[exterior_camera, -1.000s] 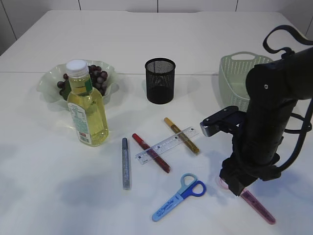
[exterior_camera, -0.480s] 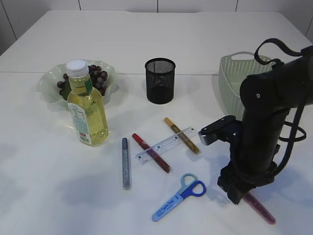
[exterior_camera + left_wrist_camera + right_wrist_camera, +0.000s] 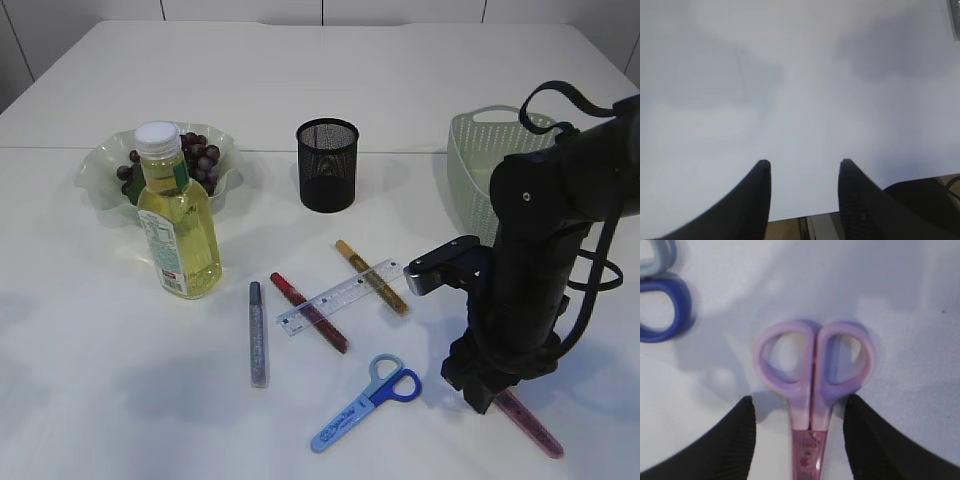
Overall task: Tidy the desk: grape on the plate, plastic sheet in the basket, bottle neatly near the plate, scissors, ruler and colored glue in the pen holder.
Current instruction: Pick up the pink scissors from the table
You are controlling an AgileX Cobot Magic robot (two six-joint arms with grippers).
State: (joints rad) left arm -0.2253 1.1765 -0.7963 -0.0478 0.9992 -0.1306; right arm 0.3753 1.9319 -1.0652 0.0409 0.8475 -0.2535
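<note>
Right arm low over pink scissors, blue scissors just beside.

- The pink scissors show only their blade end in the exterior view; the right arm hides the handles.
- The blue scissors are cut off by the right wrist view's left edge.
- The grapes sit partly behind the bottle.
</note>
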